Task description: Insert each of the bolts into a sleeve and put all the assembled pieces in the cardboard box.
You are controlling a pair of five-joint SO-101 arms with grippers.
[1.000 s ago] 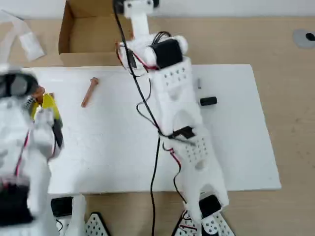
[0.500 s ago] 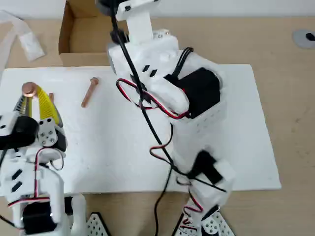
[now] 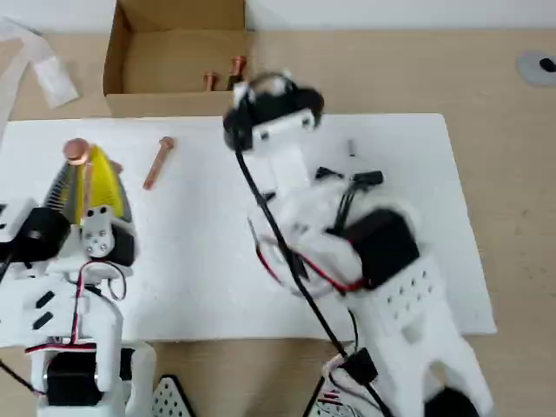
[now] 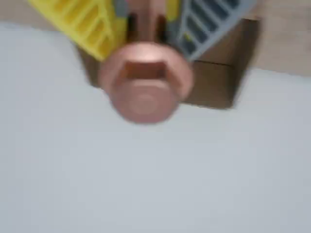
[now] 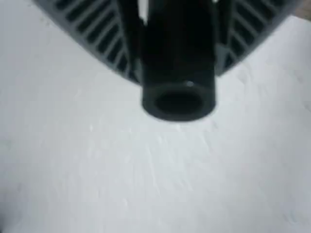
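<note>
Bolt (image 3: 76, 149) on the left: gripped or loose?

Gripped. Pinched by the shank in the left gripper (image 3: 84, 169), head sticking out past the fingertips, over the left end of the white board (image 3: 200, 261).

And just to the right of that?

Second bolt (image 3: 159, 162), lying free on the board, apart from both grippers. Farther back, cardboard box (image 3: 117, 61) with two assembled pieces (image 3: 236, 68) already inside.

Right side?

Right gripper (image 5: 177, 68) clamped on a black sleeve (image 5: 179, 99), bore facing the wrist camera, close over the board. Spare sleeve (image 3: 368, 178) lying loose farther right.

Step in hand, then?

Looks like the mating step: bolt and sleeve each held, well apart, not yet lined up.

Next move?

Probably bringing the two together above the board, with the shank tip squared to the bore before pushing. Likely to jam at the rim with any tilt.
</note>
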